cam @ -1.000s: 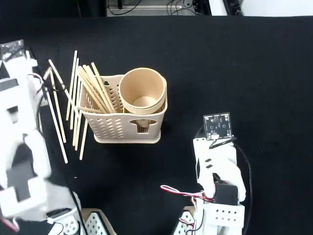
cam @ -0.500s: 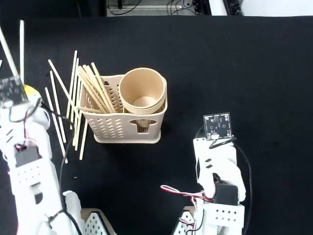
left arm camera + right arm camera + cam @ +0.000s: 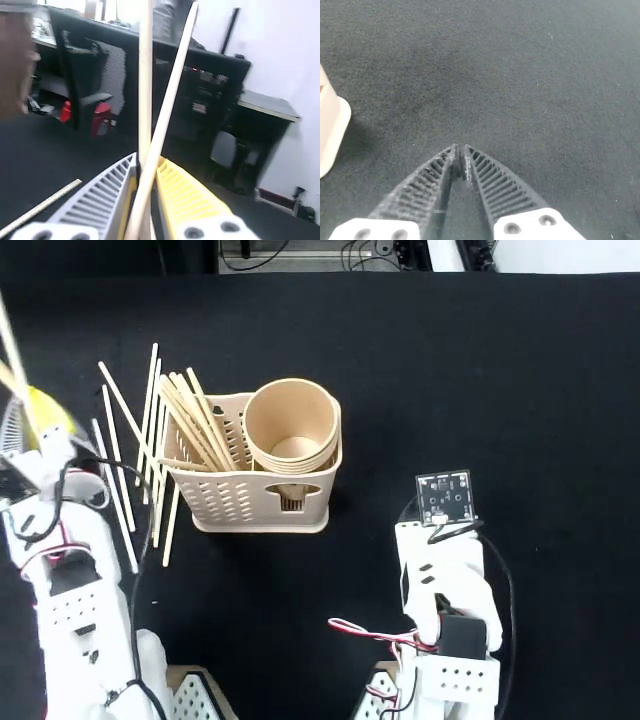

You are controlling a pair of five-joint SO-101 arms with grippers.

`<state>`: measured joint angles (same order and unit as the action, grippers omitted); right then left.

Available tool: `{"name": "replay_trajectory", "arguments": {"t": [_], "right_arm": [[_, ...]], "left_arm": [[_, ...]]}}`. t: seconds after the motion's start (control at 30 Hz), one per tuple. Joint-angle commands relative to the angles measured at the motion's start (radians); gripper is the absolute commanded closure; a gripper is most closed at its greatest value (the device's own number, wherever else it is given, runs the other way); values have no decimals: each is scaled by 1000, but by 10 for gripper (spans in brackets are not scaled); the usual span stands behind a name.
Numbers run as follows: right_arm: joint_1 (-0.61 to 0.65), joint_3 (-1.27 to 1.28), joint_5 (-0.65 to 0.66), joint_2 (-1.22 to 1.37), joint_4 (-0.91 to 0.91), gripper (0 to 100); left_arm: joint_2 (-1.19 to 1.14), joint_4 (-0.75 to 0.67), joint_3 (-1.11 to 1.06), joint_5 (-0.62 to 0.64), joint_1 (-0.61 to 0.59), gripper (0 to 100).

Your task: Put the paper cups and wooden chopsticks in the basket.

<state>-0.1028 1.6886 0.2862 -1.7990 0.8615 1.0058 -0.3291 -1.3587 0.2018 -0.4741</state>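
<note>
Left fingers clamp two chopsticks, held well beside basket. Right fingers closed, empty. Cups in, one bundle too; loose sticks wait on surface.

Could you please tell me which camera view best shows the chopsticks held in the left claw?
The left wrist view: it shows two chopsticks close up, crossing and clamped in the left claw. The high view catches them slanting off the frame's left edge, partly cut off.
</note>
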Motion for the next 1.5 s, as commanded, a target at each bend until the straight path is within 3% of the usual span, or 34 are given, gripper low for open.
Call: {"name": "replay_trajectory", "arguments": {"t": [0.0, 0.37, 0.67, 1.03, 1.27, 1.47], "right_arm": [[-15, -1, 2, -4, -12, 972], [-15, -1, 2, -4, -14, 972], [-15, -1, 2, -4, -15, 972], [-15, -1, 2, -4, -17, 972], [-15, -1, 2, -4, -17, 972], [-15, -1, 2, -4, -15, 972]], "left_arm": [[21, -46, -5, 17, 67, 972], [23, -32, 124, 29, 143, 972], [66, 368, 378, 285, 166, 971], [503, 540, 398, 281, 332, 971], [526, 545, 366, 276, 398, 971], [525, 526, 240, 141, 553, 972]]}}
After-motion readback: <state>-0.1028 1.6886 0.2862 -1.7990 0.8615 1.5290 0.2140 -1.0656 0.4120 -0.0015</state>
